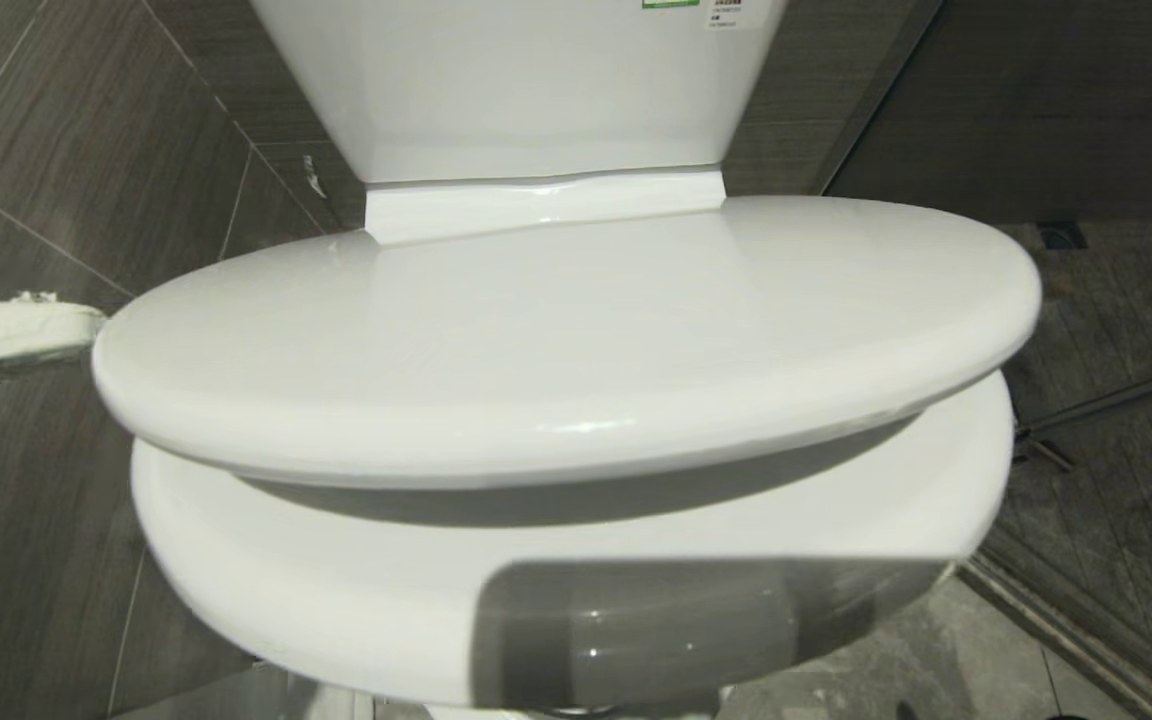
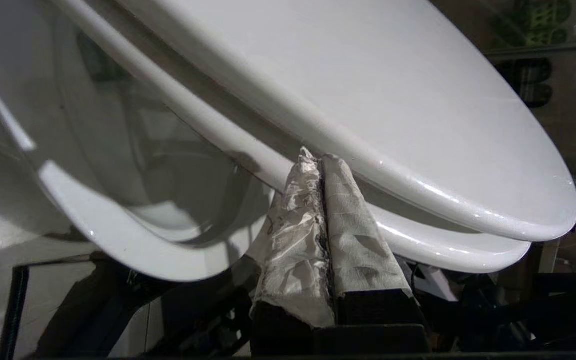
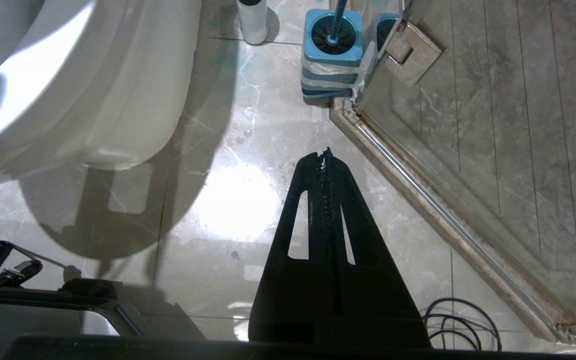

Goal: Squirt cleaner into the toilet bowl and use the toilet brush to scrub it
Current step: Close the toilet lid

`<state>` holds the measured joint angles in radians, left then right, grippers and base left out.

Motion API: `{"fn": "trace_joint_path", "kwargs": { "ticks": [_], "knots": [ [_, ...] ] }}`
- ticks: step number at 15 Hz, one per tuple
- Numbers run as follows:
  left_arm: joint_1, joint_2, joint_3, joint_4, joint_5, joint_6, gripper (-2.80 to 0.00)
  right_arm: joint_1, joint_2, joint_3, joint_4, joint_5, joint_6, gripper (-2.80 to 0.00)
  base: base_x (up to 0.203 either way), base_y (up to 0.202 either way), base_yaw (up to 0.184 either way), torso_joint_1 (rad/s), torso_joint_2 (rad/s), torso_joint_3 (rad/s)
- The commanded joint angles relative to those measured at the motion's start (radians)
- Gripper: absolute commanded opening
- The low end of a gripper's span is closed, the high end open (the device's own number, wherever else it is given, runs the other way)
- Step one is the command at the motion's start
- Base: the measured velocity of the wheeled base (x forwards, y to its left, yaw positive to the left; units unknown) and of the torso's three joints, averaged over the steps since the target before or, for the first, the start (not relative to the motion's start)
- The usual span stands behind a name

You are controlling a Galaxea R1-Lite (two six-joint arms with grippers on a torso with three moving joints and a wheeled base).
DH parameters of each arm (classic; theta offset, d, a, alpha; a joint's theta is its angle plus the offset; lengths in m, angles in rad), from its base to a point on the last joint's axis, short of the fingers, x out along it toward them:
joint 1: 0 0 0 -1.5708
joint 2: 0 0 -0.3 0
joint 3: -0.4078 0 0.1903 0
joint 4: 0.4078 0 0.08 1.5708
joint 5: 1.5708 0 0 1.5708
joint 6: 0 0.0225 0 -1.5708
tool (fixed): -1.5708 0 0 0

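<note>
In the head view, the toilet bowl (image 1: 356, 600) fills most of the frame, seen from above and in front. Its white lid (image 1: 556, 340) is partly raised, tilted above the rim with a shadowed gap between the two. The cistern (image 1: 526, 80) rises behind the hinge, bearing a small sticker (image 1: 736, 12) at its top. At the far left edge, level with the lid's side, the wrapped tip of the left gripper (image 1: 6, 335) reaches in. Dark tiled walls and floor surround the toilet.

In the left wrist view, the left gripper (image 2: 322, 162) has its fingers (image 2: 353, 235) pressed together with nothing between them; they are wrapped in pale crinkled material. Their tips sit right under the edge of the lid (image 2: 393, 125), touching or very nearly touching it. Just beneath the lid lies the seat (image 2: 448, 250), also lifted off the toilet bowl (image 2: 118, 245), whose glossy hollow shows beyond.

In the right wrist view, the right gripper (image 3: 325, 157) hangs over the pale marble floor (image 3: 228, 210), its black fingers (image 3: 313, 200) closed and empty. The toilet bowl (image 3: 93, 100) bulges alongside. Well beyond the fingertips, the toilet brush (image 3: 335, 27) stands in its square blue holder (image 3: 330, 55) beside a glass door hinge (image 3: 410, 52). Near it stands a white bottle (image 3: 253, 20), cut off by the frame, which may be the cleaner. A black cable (image 3: 463, 320) coils on the floor.
</note>
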<state>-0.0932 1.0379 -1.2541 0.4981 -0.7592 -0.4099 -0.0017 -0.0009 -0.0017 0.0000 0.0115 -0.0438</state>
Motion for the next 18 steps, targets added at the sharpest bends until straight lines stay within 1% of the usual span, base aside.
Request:
{"fn": "trace_joint_path", "kwargs": {
  "ticks": [1,3,4,9,12,14,18],
  "knots": [
    [0.000,0.049,-0.046,0.082,0.008,0.005,-2.80,0.000,0.001,0.000,0.000,0.001,-0.001,-2.80,0.000,0.000,0.000,0.000,0.00,0.000],
    [-0.016,0.070,-0.065,0.106,0.087,0.012,-2.80,0.000,0.001,0.000,0.000,0.001,-0.001,-2.80,0.000,0.000,0.000,0.001,0.00,0.043],
    [-0.027,0.082,-0.068,0.116,0.110,0.016,-2.80,0.000,0.001,0.000,0.000,0.001,-0.001,-2.80,0.000,0.000,0.000,0.002,0.01,0.144],
    [-0.028,0.117,-0.098,0.146,0.119,0.019,-2.80,0.000,0.001,0.000,0.000,0.001,-0.001,-2.80,0.000,0.000,0.000,0.001,0.00,0.187],
    [-0.047,0.137,-0.117,0.162,0.160,0.023,-2.80,0.000,0.001,0.000,0.000,0.001,-0.001,-2.80,0.000,0.000,0.000,0.001,0.00,0.203],
    [-0.052,0.151,-0.135,0.191,0.169,0.026,-2.80,0.000,0.001,0.000,0.000,0.001,-0.001,-2.80,0.000,0.000,0.000,-0.002,0.00,0.202],
    [-0.070,0.175,-0.158,0.205,0.178,0.029,-2.80,0.000,0.001,0.000,0.000,0.001,-0.001,-2.80,0.000,0.000,0.000,-0.004,0.00,0.128]
  ]
}}
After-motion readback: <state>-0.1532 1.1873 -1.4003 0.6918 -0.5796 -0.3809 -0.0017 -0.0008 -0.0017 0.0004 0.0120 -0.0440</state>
